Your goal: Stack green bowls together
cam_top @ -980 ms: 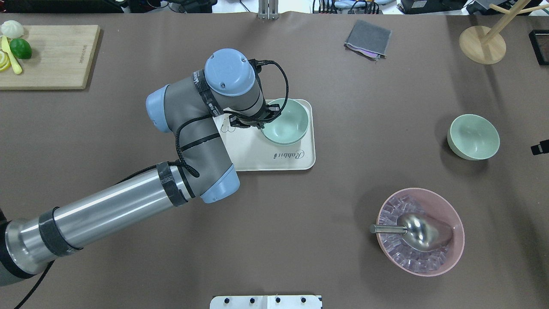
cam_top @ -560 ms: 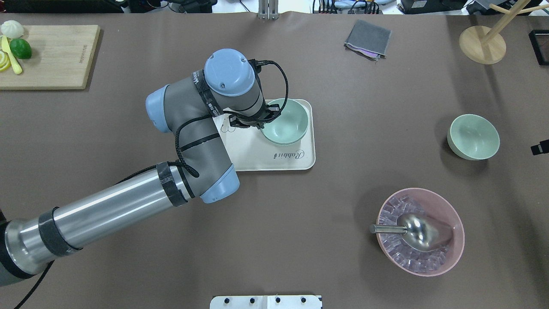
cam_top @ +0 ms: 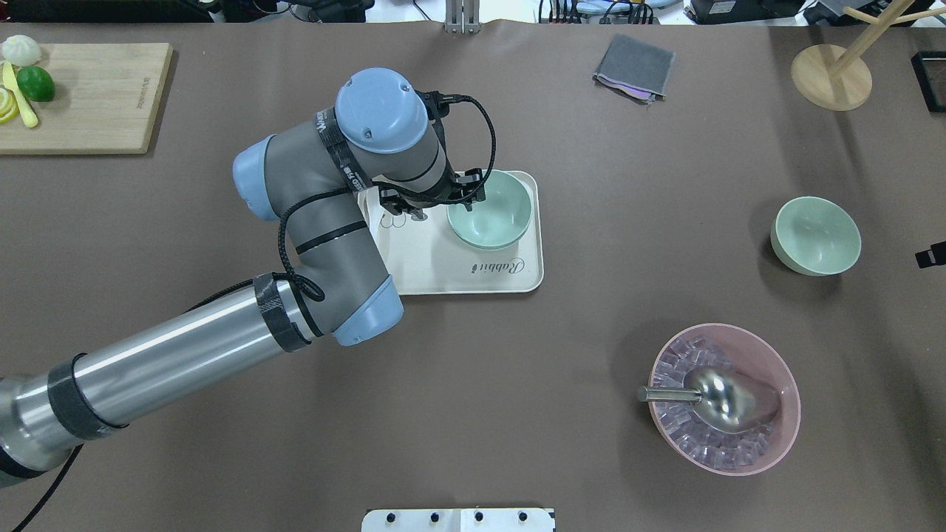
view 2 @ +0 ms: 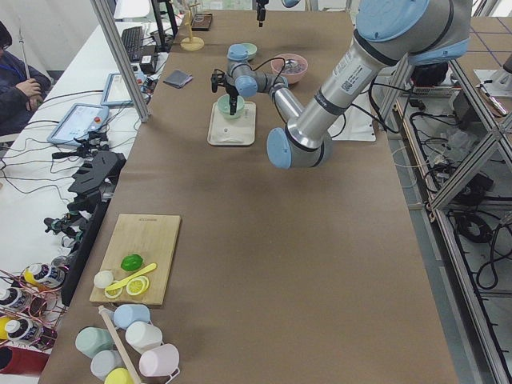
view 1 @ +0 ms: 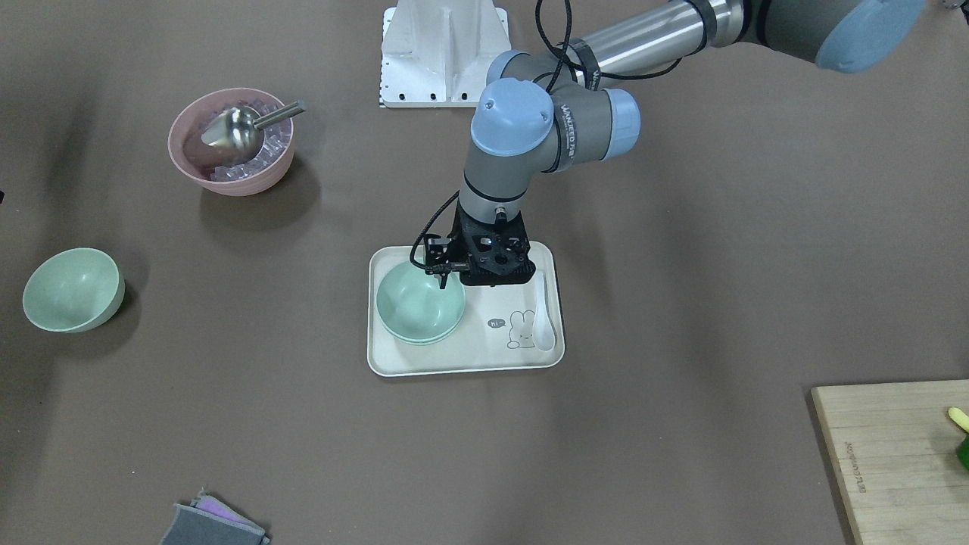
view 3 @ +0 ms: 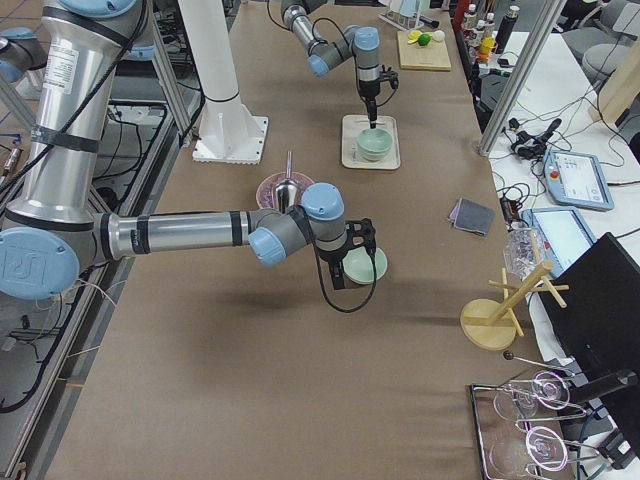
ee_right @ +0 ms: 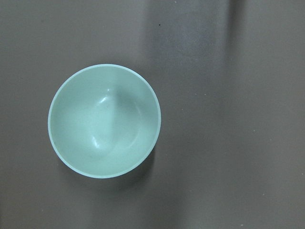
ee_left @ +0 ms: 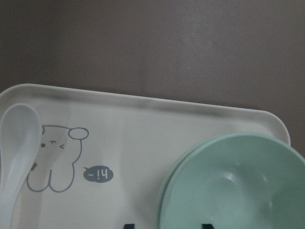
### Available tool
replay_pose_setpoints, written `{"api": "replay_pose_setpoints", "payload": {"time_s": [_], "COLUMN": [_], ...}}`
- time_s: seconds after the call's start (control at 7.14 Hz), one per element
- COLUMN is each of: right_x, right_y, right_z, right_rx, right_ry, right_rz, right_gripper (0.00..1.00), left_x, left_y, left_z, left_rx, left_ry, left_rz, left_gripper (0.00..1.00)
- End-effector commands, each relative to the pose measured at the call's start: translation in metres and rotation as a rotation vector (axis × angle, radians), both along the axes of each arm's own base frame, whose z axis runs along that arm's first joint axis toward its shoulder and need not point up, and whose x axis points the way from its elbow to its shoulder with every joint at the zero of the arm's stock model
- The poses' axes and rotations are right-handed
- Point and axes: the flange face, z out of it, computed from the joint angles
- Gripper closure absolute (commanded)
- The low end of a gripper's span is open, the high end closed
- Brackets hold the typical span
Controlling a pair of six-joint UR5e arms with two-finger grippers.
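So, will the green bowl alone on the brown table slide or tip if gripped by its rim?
The lone green bowl looks rigid and thin-walled, probably light. Its deep, rounded shape suggests it may rock or slide on the table if pushed. It is empty, so nothing spills.

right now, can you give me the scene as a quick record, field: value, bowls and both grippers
nested bowls: two green bowls stacked on the tray
loose bowl: upright, empty, alone on the table
left gripper: open, fingers either side of the stack's rim
right gripper: over the loose bowl, state unclear
task left: one bowl to add
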Motion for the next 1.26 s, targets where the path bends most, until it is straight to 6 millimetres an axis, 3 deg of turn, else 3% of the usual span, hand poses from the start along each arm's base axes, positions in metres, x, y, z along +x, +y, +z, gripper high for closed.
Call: {"api": "replay_pose_setpoints", "payload": {"time_s": [0.0,0.14,0.28,0.56,0.7,0.84,0.98,1.12], "right_x": [0.0,0.001,0.001,0.002,0.0,-0.004,-0.012,-0.022], "right_y": [0.001,0.002,0.004,0.006,0.005,0.005,0.002,-0.02], "right_z": [0.005,0.01,0.012,0.014,0.015,0.017,0.022,0.018], "right_rx": [-0.008,-0.018,-0.029,-0.052,-0.064,-0.074,-0.096,-0.085], "right_ry": [0.005,0.007,0.009,0.008,0.015,0.034,0.061,0.07], "right_rz": [-0.002,-0.001,0.003,0.019,0.038,0.046,0.077,0.093], "right_gripper": [0.0,0.0,0.0,0.0,0.01,0.03,0.13,0.19], "left_x": [-0.102,-0.17,-0.239,-0.363,-0.435,-0.493,-0.532,-0.54], "left_y": [0.029,0.046,0.048,0.029,0.019,0.015,0.017,0.017], "left_z": [0.021,0.039,0.074,0.171,0.229,0.28,0.303,0.305], "left_rx": [0.035,0.096,0.112,0.192,0.243,0.26,0.289,0.29], "left_ry": [-0.071,-0.129,-0.19,-0.298,-0.33,-0.321,-0.339,-0.344], "left_rz": [0.108,0.144,0.174,0.26,0.349,0.403,0.421,0.413], "left_gripper": [0.02,0.02,0.02,0.02,0.02,0.02,0.02,0.02]}}
